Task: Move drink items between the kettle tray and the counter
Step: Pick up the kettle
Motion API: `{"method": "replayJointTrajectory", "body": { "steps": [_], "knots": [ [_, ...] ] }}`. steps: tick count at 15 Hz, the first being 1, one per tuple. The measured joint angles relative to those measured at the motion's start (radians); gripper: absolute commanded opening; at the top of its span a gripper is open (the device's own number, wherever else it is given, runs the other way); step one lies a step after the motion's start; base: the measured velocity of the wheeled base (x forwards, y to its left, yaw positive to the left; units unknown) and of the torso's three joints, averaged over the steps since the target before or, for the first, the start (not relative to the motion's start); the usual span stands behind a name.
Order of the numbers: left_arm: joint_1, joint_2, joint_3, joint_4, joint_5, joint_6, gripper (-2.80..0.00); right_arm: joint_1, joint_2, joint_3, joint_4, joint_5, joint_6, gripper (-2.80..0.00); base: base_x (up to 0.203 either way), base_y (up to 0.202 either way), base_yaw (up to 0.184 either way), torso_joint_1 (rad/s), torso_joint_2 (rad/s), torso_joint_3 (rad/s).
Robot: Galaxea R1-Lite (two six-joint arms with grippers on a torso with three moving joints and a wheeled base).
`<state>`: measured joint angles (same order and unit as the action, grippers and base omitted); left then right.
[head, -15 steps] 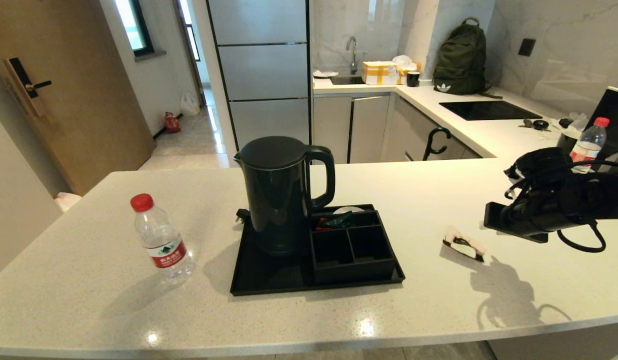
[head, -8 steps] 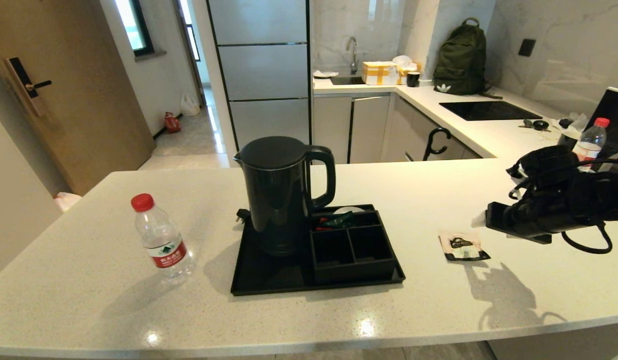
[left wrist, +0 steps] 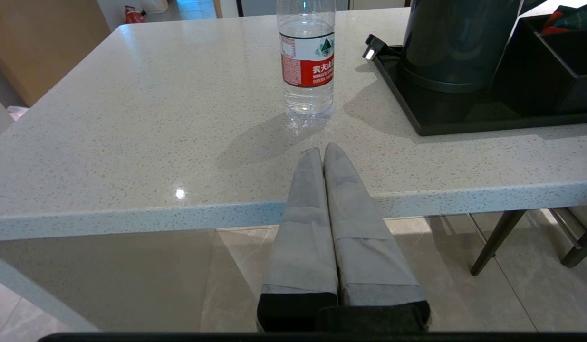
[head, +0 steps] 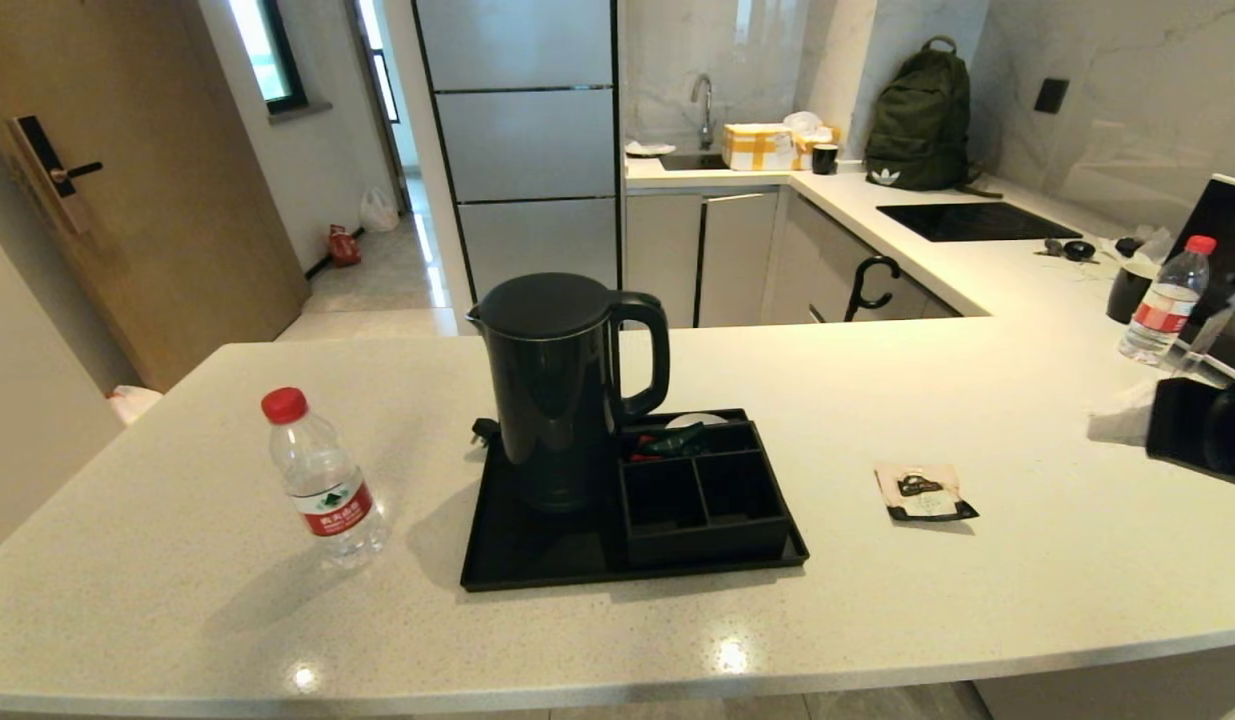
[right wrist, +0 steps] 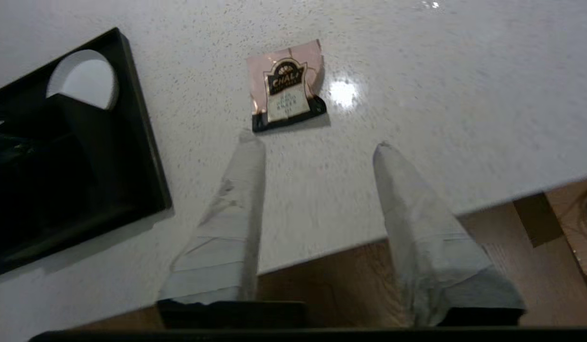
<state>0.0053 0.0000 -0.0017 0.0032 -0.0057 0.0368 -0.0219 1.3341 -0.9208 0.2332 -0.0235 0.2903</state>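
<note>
The tea sachet (head: pixel 923 493) and water bottle (head: pixel 322 478) lie on the surface (head: pixel 1027 560), the kettle (head: pixel 562 385) remains on the tray (head: pixel 537 560), and the right gripper (right wrist: pixel 317 147), spread and empty, hovers at the right edge.

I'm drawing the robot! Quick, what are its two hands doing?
Left gripper: fingers shut, holding nothing.
Right gripper: fingers open, empty; the tea sachet lies on the counter.

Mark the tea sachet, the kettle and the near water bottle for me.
tea sachet (head: pixel 924 492), head view, middle of the packet, flat on the counter.
kettle (head: pixel 555 400), head view, front of the black body.
water bottle (head: pixel 329 500), head view, on the red and white label.
</note>
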Motion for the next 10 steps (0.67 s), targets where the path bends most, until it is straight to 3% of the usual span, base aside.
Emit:
{"method": "replayJointTrajectory", "body": {
  "steps": [3,7,9,10],
  "knots": [
    [-0.001,0.000,0.000,0.000,0.000,0.000,-2.80,0.003,-0.241,0.026,0.151,-0.033,0.027,-2.80,0.000,0.000,0.000,0.000,0.00,0.000],
    [-0.001,0.000,0.000,0.000,0.000,0.000,-2.80,0.002,-0.575,0.026,0.412,-0.148,0.036,-2.80,0.000,0.000,0.000,0.000,0.00,0.000],
    [-0.001,0.000,0.000,0.000,0.000,0.000,-2.80,0.004,-0.638,0.013,0.497,-0.143,0.027,-2.80,0.000,0.000,0.000,0.000,0.00,0.000],
    [-0.001,0.000,0.000,0.000,0.000,0.000,-2.80,0.008,-0.649,0.009,0.512,-0.096,0.018,-2.80,0.000,0.000,0.000,0.000,0.00,0.000]
  ]
}}
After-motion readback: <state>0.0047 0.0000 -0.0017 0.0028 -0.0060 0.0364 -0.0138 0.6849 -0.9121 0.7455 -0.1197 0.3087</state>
